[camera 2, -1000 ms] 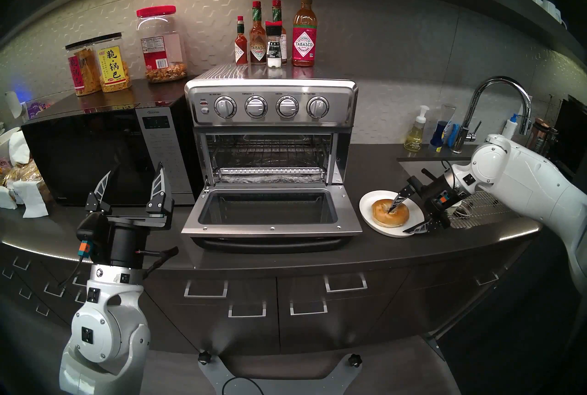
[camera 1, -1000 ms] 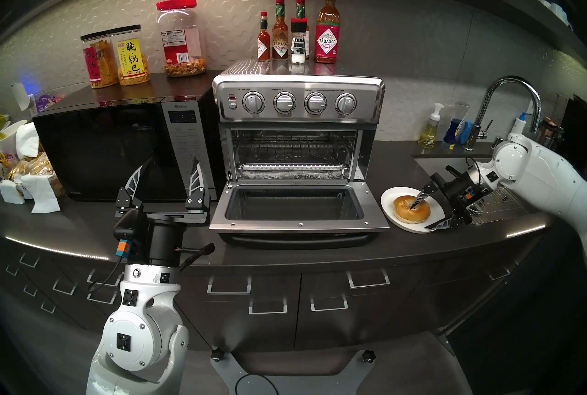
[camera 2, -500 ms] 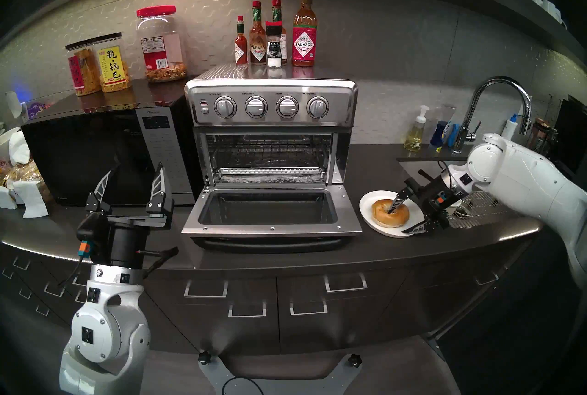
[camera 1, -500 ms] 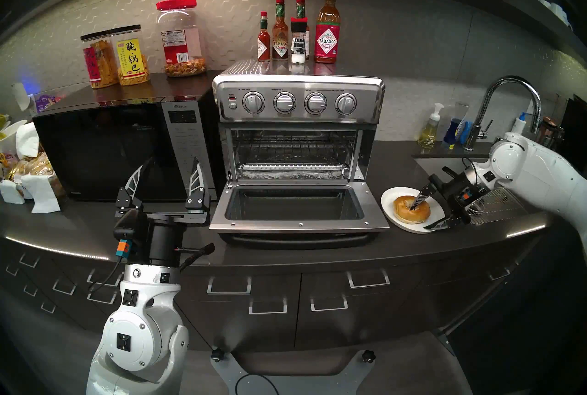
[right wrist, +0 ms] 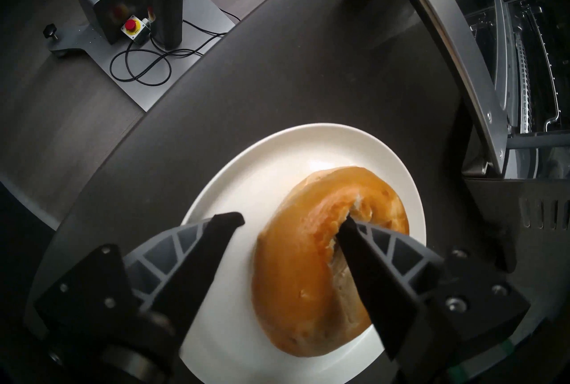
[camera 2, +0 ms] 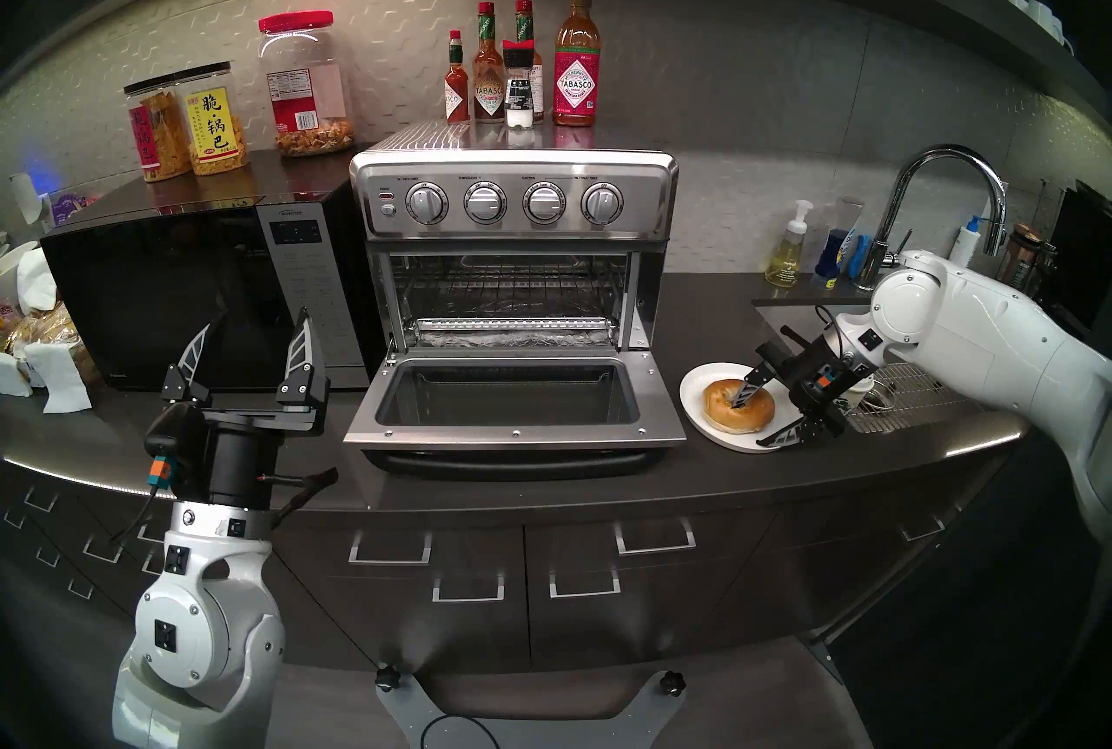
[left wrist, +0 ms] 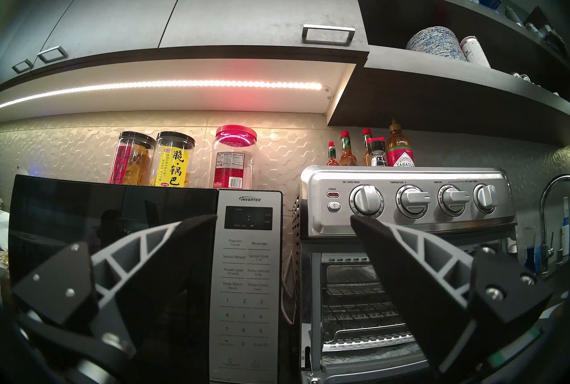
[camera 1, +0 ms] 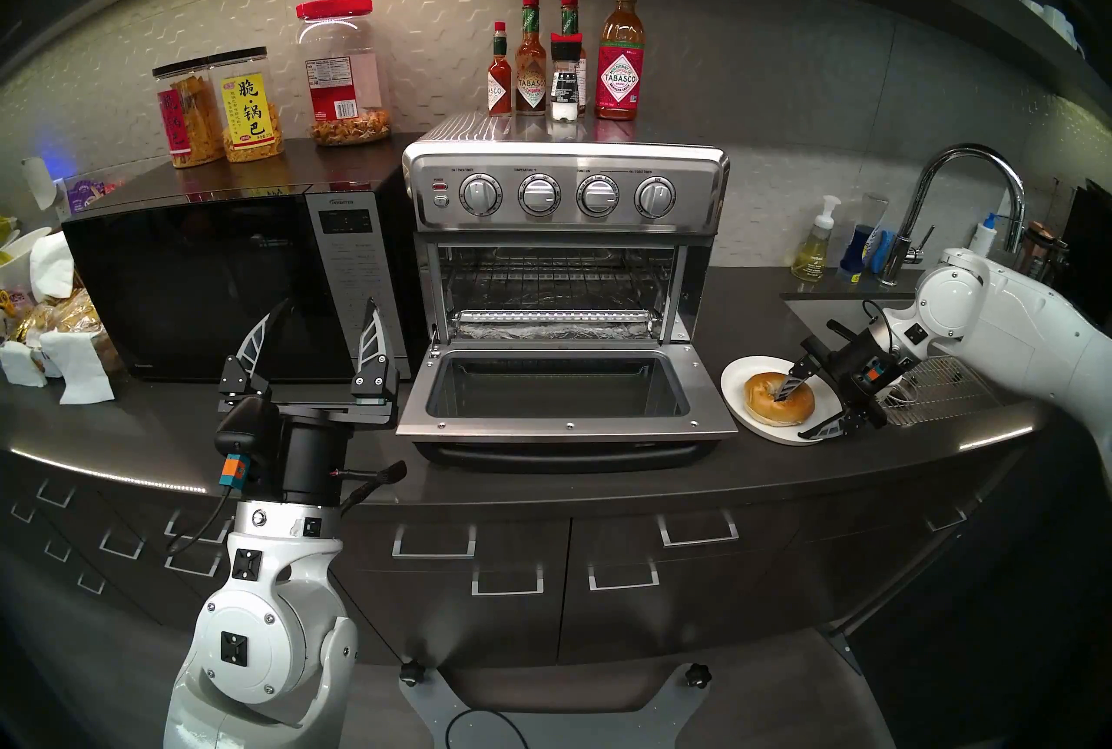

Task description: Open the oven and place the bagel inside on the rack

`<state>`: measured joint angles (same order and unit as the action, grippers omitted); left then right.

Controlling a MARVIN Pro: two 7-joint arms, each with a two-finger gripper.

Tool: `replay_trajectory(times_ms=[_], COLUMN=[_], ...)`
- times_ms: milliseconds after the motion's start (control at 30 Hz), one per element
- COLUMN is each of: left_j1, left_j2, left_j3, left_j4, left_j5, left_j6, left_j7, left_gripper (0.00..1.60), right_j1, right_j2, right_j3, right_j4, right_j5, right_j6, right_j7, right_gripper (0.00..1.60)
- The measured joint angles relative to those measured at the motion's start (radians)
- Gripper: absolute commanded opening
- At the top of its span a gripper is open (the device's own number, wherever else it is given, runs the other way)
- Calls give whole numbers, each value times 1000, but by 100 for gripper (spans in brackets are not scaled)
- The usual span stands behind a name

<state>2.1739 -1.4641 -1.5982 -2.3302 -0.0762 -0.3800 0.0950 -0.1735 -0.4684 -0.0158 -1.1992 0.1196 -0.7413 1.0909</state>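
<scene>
The right claw [right wrist: 293, 226] has one finger in the bagel's [right wrist: 311, 250] hole and one outside, not yet pinching, ready to lift it. The left claw [camera 1: 316, 320] waits open.

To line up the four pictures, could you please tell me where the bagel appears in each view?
Head stereo left: bagel at right, on the white plate.
Head stereo right: at right, on the plate.
Left wrist: not in view.
Right wrist: lower centre-right, on the plate.
Shared landmark: the oven, left of the plate in the head views, at the right edge of the right wrist view.
</scene>
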Motion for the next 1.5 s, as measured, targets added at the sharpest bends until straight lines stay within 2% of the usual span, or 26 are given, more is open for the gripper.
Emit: replay_trajectory(times_ms=[67, 100, 233, 467, 667, 867, 1500], left_j1=[0, 0, 0, 0, 0, 0, 0], left_j2=[0, 0, 0, 0, 0, 0, 0], left_j3=[0, 0, 0, 0, 0, 0, 0], left_j4=[0, 0, 0, 0, 0, 0, 0], left_j5=[0, 0, 0, 0, 0, 0, 0], left_j6=[0, 0, 0, 0, 0, 0, 0], left_j7=[0, 0, 0, 0, 0, 0, 0], left_gripper=[160, 160, 160, 160, 160, 160, 160], right_j1=[2, 4, 9, 17, 21, 26, 80], right_j2=[-2, -3, -6, -7, -1, 21, 141], right_j3=[-4, -5, -13, -24, -30, -32, -23], right_j4=[1, 2, -3, -14, -23, -42, -169], right_j5=[1, 1, 5, 11, 13, 19, 42], right_j6=[1, 1, 4, 8, 3, -12, -47], right_j7=[1, 2, 3, 7, 5, -7, -44], right_gripper=[95, 79, 72, 70, 61, 60, 58])
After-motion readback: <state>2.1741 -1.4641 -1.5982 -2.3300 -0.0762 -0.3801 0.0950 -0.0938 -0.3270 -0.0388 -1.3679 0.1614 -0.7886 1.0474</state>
